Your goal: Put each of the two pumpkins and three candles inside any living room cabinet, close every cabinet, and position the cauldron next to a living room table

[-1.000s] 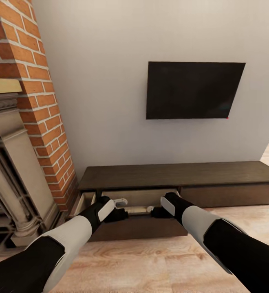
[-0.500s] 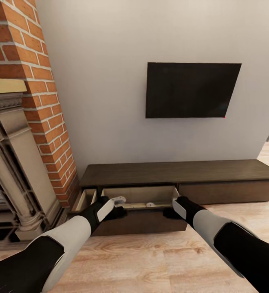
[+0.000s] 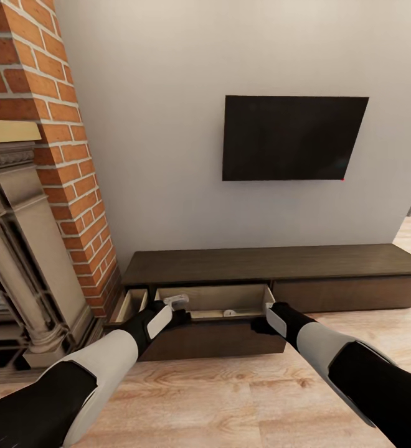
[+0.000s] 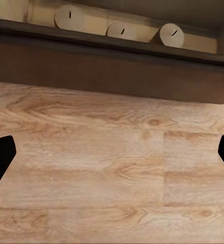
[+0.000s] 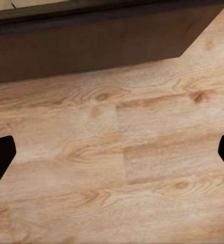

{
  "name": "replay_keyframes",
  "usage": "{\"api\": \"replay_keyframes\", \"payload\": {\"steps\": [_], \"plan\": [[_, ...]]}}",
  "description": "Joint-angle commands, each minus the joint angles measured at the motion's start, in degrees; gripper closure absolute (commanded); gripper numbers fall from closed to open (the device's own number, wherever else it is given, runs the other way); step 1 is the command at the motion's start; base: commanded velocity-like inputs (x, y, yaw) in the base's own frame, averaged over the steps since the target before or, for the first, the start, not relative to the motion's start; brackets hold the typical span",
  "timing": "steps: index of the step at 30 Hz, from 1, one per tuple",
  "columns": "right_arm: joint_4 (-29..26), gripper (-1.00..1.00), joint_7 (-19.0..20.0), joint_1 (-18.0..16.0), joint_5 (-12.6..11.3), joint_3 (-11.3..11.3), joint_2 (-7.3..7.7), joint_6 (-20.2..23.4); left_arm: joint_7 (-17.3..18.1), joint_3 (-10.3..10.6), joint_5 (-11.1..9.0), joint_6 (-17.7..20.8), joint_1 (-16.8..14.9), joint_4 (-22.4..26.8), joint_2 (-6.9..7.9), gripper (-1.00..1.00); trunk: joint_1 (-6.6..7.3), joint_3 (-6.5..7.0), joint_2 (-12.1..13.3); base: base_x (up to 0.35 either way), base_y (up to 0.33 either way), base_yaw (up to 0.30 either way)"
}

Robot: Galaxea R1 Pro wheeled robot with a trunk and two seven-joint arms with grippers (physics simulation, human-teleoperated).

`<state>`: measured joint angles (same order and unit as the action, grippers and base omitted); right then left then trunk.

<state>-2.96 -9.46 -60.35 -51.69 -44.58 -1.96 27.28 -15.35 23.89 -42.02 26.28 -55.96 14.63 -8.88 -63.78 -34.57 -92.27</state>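
Both our arms parked at the open cabinet drawer

Nearest us it's bare wood floor (image 3: 243, 398) with lots of room. Our left gripper (image 3: 175, 318) and right gripper (image 3: 259, 323) hang by the pulled-out drawer's (image 3: 218, 339) dark front edge, both with fingers spread wide and holding nothing. Three candles (image 4: 118, 29) stand upright inside the pale drawer. Behind is the cabinet (image 3: 274, 266) top, brick fireplace (image 3: 43, 155) at left, and a TV (image 3: 294, 137) on the wall.
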Motion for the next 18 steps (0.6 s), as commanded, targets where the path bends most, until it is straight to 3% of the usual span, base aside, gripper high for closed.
{"api": "replay_keyframes", "payload": {"steps": [1, 4, 9, 12, 18], "plan": [[-0.15, -1.0, -0.36, 0.0, -0.58, -0.42, -0.01, 0.24, -0.43, 0.44, -0.61, -1.02, -0.03, 0.12, 0.02, -1.0, 0.0, -0.06, -0.03, 0.0, 0.0, 0.0], [-0.24, -1.0, -0.21, 0.79, 0.5, -0.6, -0.08, -0.13, -0.39, 0.45, -0.61, -3.41, -0.03, 0.12, 0.01, -1.0, 0.0, -0.06, -0.03, 0.0, 0.0, 0.0], [-0.28, -1.0, 0.54, 3.01, 4.07, -0.67, -0.22, -6.79, -0.26, 0.46, -0.6, -5.81, -0.01, 0.1, 0.02, -1.0, 0.0, -0.06, -0.03, 0.0, 0.0, 0.0], [-0.26, -1.0, 2.68, 5.64, 9.4, -0.66, -0.37, -16.76, -0.15, 0.46, -0.55, -12.07, 0.04, -0.75, 0.07, -1.0, 0.0, -0.06, -0.03, 0.0, 0.0, 0.0], [-0.27, -1.0, 3.72, 8.51, 11.39, -0.64, -0.47, -22.87, 0.05, 0.46, -0.53, -19.29, 0.06, -4.47, 0.09, -1.0, 0.0, -0.06, -0.03, 0.0, 0.0, 0.0]]}}
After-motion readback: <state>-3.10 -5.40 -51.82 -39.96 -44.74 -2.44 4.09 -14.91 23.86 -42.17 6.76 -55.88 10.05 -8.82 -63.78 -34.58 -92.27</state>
